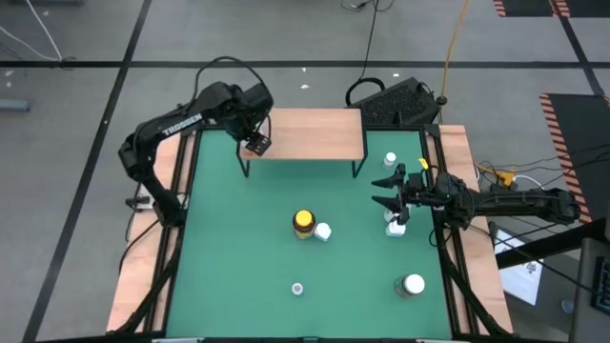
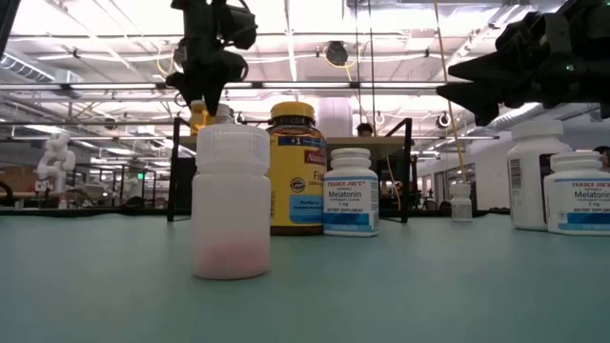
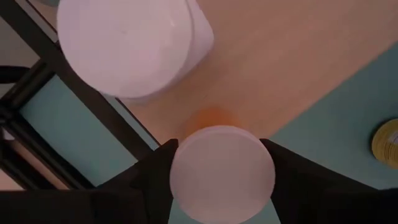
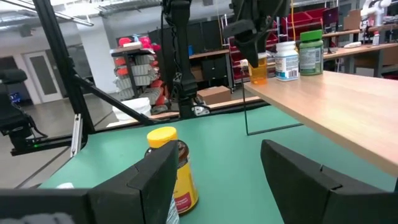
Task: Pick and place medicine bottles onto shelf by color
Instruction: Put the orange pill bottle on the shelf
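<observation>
My left gripper (image 1: pixel 255 143) stands over the left front corner of the shelf (image 1: pixel 305 133) and is shut on an orange bottle with a white cap (image 4: pixel 258 70). A white bottle (image 4: pixel 286 60) and a green-capped bottle (image 4: pixel 311 53) stand on the board beside it. My right gripper (image 1: pixel 386 191) waits open and level above the mat's right side, with nothing between its fingers. On the green mat stand an amber bottle with a yellow cap (image 1: pixel 303 223), white bottles (image 1: pixel 322 232) (image 1: pixel 395 227) (image 1: pixel 390 159), a small bottle (image 1: pixel 297 288) and a larger white-lidded one (image 1: pixel 412 284). My left gripper pinches the orange bottle's top, at the white cap's two sides (image 3: pixel 222 171), between its two fingers (image 3: pixel 155 171). The fingers come from above and point down. The bottle is upright below them, over the shelf's corner. Whether its base touches the board I cannot tell.
The shelf's black legs (image 1: pixel 246 164) stand on the mat's far part. A black frame (image 1: pixel 181 238) runs round the mat. A black keyboard-like box (image 1: pixel 398 103) lies behind the shelf's right end. Most of the board to the right shows bare wood (image 1: pixel 324 129).
</observation>
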{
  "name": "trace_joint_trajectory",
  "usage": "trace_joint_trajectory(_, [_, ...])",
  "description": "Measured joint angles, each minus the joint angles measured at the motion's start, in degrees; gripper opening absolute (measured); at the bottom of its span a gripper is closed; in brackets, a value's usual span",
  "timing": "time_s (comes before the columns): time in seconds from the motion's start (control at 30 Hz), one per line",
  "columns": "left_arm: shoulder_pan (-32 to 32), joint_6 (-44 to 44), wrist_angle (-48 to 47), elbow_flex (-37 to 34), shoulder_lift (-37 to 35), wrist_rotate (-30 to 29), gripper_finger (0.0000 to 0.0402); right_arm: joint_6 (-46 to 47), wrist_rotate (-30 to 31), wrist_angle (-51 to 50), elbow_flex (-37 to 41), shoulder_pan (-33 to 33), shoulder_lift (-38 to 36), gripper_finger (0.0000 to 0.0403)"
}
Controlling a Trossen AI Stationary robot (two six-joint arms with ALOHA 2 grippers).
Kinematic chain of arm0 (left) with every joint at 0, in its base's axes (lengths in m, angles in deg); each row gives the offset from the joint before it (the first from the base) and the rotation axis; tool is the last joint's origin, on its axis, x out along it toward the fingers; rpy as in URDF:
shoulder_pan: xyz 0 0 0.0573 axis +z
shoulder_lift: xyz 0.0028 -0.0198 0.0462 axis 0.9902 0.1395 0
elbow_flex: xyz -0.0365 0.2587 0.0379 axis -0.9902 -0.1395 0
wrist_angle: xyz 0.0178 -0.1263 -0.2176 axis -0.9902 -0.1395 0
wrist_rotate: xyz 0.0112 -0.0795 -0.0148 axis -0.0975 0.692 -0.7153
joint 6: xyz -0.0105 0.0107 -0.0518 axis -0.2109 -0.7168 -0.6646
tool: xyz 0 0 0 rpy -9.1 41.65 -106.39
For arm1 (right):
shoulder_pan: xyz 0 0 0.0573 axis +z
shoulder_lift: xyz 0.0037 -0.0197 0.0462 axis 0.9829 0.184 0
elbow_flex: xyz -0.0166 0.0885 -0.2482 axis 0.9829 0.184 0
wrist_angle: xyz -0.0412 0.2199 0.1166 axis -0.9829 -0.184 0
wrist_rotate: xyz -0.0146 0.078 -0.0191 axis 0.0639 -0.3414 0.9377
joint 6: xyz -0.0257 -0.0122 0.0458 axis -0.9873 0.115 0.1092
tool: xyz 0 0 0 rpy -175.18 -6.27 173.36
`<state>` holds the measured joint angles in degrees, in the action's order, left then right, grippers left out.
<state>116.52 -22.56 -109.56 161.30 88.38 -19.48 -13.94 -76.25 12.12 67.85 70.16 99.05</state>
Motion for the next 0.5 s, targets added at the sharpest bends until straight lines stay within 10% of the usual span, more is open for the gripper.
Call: trace_joint_trajectory(0.5, [0.2,-1.8,1.1,0.0,0.2,0.0,0.0258,0.0,-0.1,-1.2,0.0,0.0,0.0,0.0226])
